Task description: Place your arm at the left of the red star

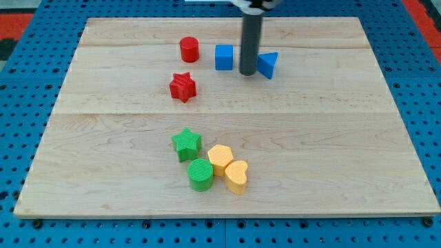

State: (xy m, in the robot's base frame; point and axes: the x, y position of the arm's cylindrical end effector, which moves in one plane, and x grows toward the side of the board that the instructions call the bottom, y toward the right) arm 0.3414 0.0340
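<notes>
My tip (pixel 248 72) sits on the wooden board (pixel 331 151) between the blue cube (pixel 224 57) and the blue triangle (pixel 268 65), just beside both. No claw here: the arm ends in a bare rod, so nothing opens, closes or holds.

The red star (pixel 182 87) lies toward the view's left and a little below the tip, under the red cylinder (pixel 189 49). The spot wanted is bare board on the star's left.

Best route, I judge: swing below the blue cube and the star (not between star and cylinder, a narrow gap), then come up on the left side, stopping near without nudging it.

No brands, labels or writing visible.
</notes>
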